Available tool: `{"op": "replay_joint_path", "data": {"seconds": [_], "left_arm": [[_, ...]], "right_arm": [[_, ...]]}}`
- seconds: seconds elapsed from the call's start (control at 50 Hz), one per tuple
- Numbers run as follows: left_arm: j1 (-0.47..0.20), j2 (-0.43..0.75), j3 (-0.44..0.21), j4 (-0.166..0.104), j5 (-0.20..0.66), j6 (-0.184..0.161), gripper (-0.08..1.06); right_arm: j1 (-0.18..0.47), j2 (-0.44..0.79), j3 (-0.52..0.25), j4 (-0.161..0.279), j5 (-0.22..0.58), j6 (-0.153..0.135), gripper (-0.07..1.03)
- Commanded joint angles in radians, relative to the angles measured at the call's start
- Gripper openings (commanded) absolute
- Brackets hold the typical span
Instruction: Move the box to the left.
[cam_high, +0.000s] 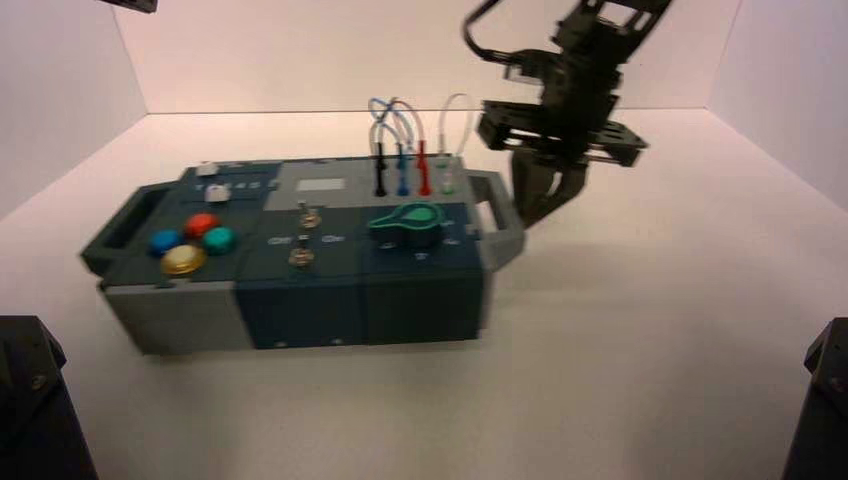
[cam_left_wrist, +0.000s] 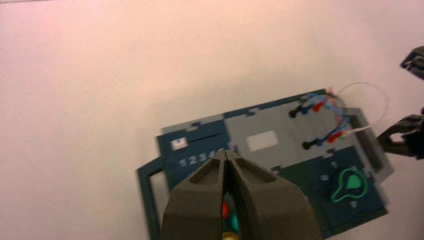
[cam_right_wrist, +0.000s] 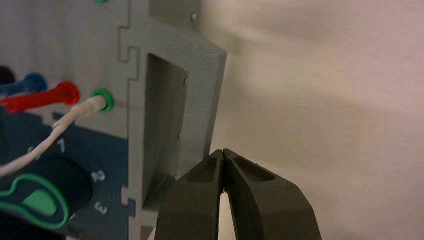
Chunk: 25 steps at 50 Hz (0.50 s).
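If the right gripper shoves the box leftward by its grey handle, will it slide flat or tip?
The box looks long, low and flat-bottomed, so it probably slides rather than tips. The shut right gripper sits beside the grey handle, near one end, so the box may swing. Its plugged wires look floppy.

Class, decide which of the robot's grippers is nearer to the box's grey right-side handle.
The right gripper, fingers shut, sits just outside the grey handle at the box's right end. The left gripper, also shut, hangs high above the button end.

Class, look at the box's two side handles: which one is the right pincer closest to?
The grey handle at the box's right end, beside the green knob. The shut right pincer sits just outside it; the dark teal handle is far off.
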<state>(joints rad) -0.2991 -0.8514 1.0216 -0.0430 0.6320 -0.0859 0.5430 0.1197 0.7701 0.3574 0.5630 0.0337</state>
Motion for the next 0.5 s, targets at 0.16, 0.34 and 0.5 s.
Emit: {"op": "replay_joint_path", "data": {"seconds": [0.16, 0.34, 0.5], "left_arm": [[-0.002, -0.002, -0.009, -0.002, -0.008, -0.002, -0.03], [-0.002, -0.002, -0.009, -0.003, -0.008, -0.002, -0.03], [-0.002, -0.002, -0.008, -0.003, -0.008, -0.002, -0.03]], "right_arm": [[0.123, 0.002, -0.109, 0.058, 0.031, 0.006, -0.02], [0.187, 0.017, -0.158, 0.081, 0.051, 0.009, -0.02], [0.206, 0.025, -0.16, 0.078, 0.051, 0.008, -0.02]]}}
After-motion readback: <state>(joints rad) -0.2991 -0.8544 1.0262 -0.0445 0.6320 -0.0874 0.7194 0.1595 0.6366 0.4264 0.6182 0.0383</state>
